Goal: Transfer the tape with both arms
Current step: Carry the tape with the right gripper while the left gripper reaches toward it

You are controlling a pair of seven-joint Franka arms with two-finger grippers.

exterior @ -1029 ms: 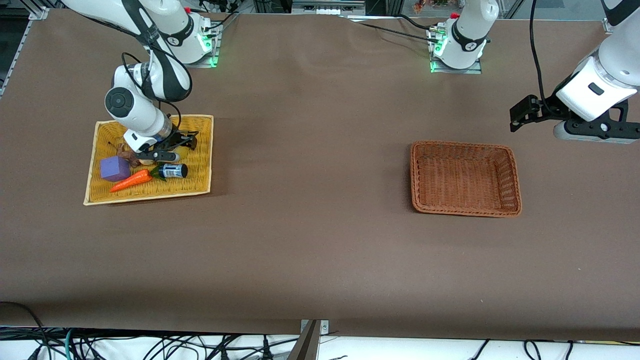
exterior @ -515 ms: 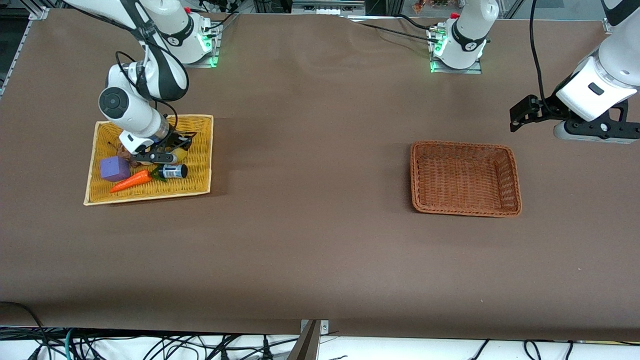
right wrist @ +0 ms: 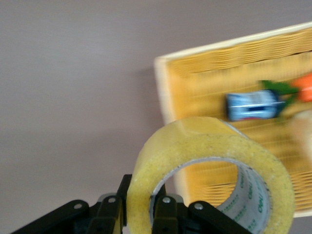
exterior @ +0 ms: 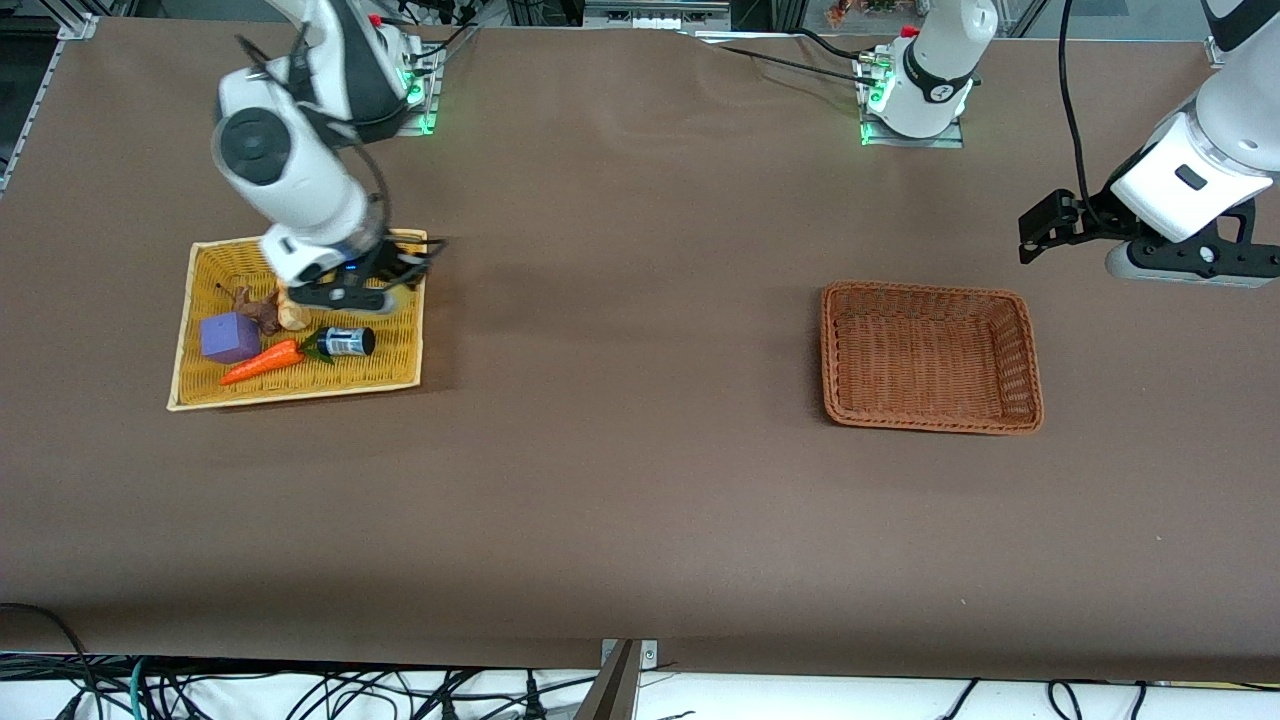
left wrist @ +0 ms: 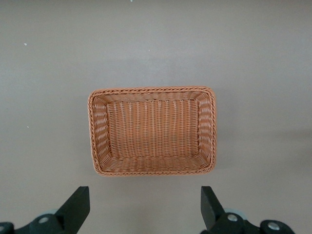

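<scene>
While the ring-shaped roll of translucent yellowish tape hangs clenched in the right pincer, held by one wall of the ring only, it sits above the corner of the flat yellow wicker tray nearest the right arm's base.

Item, tray contents: purple foam cube; orange toy carrot; small dark cylindrical bottle; a brownish piece and a pale piece, kind not clear.

Item, brown rectangular wicker basket: nothing in it, standing on the worktop toward the left arm's end.

Item, left pincer: released, fingers spread wide, waiting above the worktop near the basket.

Hazards, as judged:
- Grip on a single wall of the ring; the roll may swing or twist during a fast carry and slide out.
- Handover between the arms not yet done; a tilted roll could give the left pincer a poor bite, or the two pincers could knock together.
- Early release by the right pincer would drop the roll on its edge, and it would likely run off across the worktop.
</scene>
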